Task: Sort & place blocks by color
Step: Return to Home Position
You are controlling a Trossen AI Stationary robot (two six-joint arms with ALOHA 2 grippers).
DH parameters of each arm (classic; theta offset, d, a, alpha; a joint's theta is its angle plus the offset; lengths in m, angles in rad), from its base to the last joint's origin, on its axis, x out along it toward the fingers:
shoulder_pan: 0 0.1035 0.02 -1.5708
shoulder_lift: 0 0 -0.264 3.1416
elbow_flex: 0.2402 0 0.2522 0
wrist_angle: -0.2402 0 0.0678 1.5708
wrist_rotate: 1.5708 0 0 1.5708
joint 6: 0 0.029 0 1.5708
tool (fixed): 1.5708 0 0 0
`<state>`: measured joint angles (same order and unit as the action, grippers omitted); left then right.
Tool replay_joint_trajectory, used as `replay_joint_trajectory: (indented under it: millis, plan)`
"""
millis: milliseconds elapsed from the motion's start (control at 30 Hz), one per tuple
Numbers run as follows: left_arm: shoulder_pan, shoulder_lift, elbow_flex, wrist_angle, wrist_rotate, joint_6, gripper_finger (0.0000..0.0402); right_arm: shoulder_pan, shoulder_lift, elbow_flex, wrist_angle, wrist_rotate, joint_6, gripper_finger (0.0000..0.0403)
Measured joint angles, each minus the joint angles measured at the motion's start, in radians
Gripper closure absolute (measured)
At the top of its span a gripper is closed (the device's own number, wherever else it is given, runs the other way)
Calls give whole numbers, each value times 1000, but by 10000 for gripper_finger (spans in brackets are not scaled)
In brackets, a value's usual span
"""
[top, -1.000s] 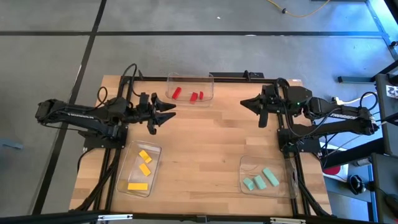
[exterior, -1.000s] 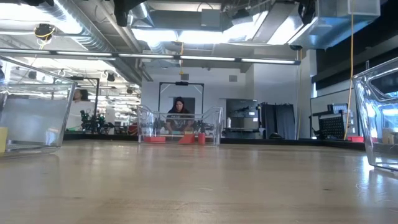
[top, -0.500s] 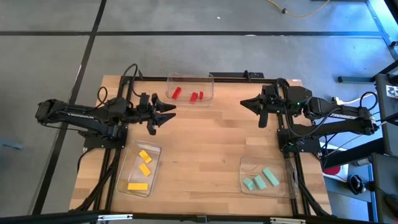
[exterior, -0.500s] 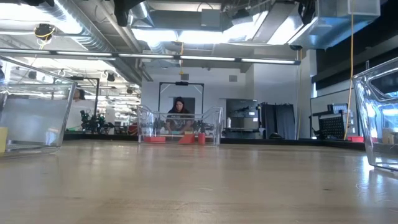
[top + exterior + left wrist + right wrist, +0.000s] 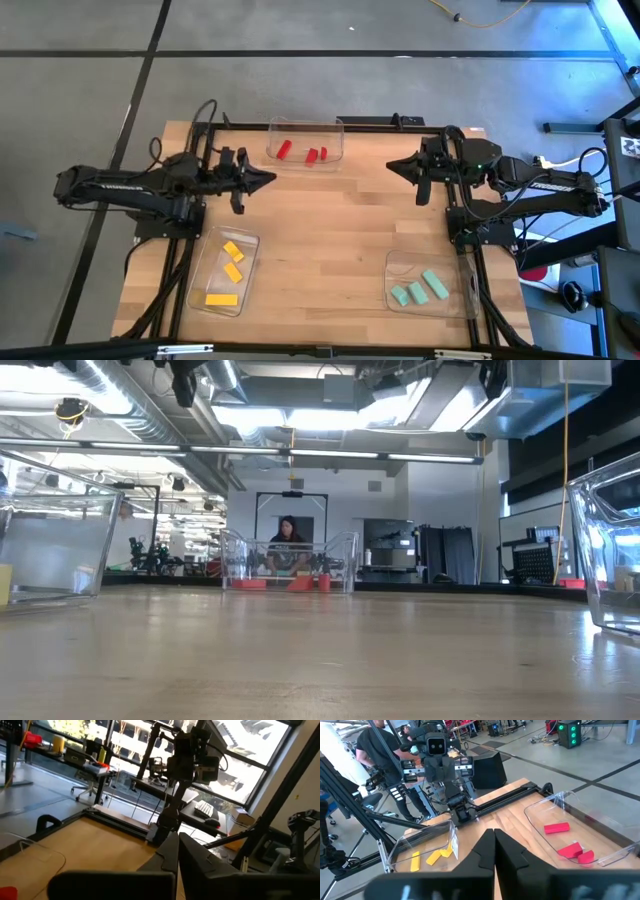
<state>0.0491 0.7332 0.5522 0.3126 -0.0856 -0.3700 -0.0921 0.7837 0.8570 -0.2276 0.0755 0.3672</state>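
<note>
Trays: I count three clear ones on the table (image 5: 320, 225).
Red: three red blocks (image 5: 312, 155) lie in the far tray (image 5: 305, 121), between the two arms.
Yellow: three yellow blocks (image 5: 233, 271) lie in the left tray (image 5: 200, 275), near the front edge.
Green: three green blocks (image 5: 417, 292) lie in the right tray (image 5: 392, 262), also at the front.
Left jaws: the left gripper (image 5: 268, 179) hangs above the table beside the far tray, with its fingers pressed together, holding and touching nothing.
Right jaws: the right gripper (image 5: 392, 165) faces it from the other side, raised, with its fingers likewise together and empty.
</note>
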Motion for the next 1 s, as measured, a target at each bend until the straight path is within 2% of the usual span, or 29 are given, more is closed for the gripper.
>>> replay_joint_trajectory:
  millis: [433, 633, 800, 1000]
  plan:
    - [21, -191, -19, -129, 2, 41, 401, 0, 0, 0, -5, -46, -13, 403]
    - [20, -298, -120, -114, -1, 14, 401, 0, 0, 0, -7, -60, -18, 403]
    - [1, -372, -237, -74, -2, -42, 401, 0, 1, 0, -17, -154, -66, 403]
    - [-41, -450, -352, -56, -30, -68, 401, 0, 1, 0, -32, -157, -58, 403]
